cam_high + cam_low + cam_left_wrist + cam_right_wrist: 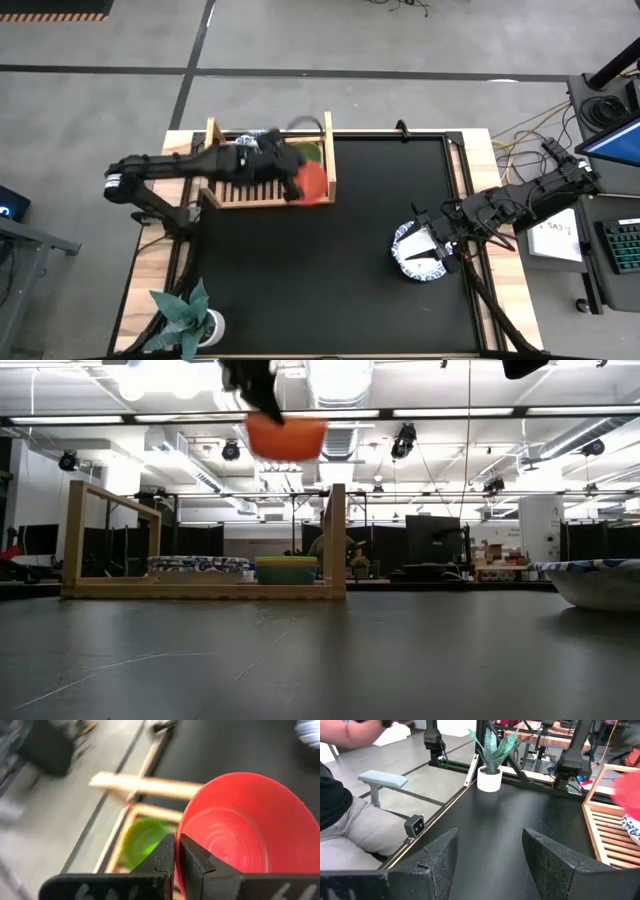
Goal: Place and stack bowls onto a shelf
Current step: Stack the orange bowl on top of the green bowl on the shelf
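Red bowl [312, 181] held above the shelf [222, 195]

Left gripper [177, 851] pinches its rim, carrying it over the green bowl [141, 839] for stacking; right gripper [490, 854] waits spread near the bench's right edge.

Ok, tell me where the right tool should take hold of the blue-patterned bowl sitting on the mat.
Take the blue-patterned bowl by its rim, on the side nearest the right tool, coming down from above with one finger inside and one outside. It sits upright, mouth up, with a thin flared wall, and the open tool is by that edge.
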You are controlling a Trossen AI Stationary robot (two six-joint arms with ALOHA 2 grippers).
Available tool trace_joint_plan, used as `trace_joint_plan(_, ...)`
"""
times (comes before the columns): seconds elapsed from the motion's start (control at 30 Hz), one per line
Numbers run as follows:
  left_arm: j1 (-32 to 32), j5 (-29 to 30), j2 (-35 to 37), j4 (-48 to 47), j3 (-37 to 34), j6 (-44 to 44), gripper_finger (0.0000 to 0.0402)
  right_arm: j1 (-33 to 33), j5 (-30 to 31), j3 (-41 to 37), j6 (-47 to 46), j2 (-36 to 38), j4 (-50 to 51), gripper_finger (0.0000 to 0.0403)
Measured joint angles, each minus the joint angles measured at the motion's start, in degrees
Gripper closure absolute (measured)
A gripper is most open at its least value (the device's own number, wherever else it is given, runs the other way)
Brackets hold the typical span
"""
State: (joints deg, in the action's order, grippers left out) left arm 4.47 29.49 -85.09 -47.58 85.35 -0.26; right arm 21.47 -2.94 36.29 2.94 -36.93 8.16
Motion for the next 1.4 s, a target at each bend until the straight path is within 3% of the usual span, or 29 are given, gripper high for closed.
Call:
trace_joint_plan(0.13,11.7,-1.9,2.0,7.3,-7.1,0.1,0.0402,0.0,0.0,0.0,0.1,0.0,0.0,0.0193)
trace_joint_plan(0.23,19.7,-10.0,2.1,16.9,-12.8,-0.8,0.0402,0.0,0.0,0.0,0.1,0.0,0.0,0.0193)
trace_joint_plan(0.33,24.7,-17.8,0.5,25.4,-17.1,-0.5,0.0401,0.0,0.0,0.0,0.1,0.0,0.0,0.0193)
trace_joint_plan(0.43,27.4,-18.5,-0.9,29.0,-19.6,-0.2,0.0401,0.0,0.0,0.0,0.1,0.0,0.1,0.0193)
trace_joint_plan(1.07,29.0,-17.0,-8.2,30.6,-20.6,-0.2,0.0401,0.0,0.0,0.0,-0.6,0.0,0.2,0.0193)
trace_joint_plan(1.4,29.0,-17.0,-8.6,31.9,-20.6,-0.6,0.0352,0.0,0.0,0.0,-0.8,0.0,0.2,0.0193)
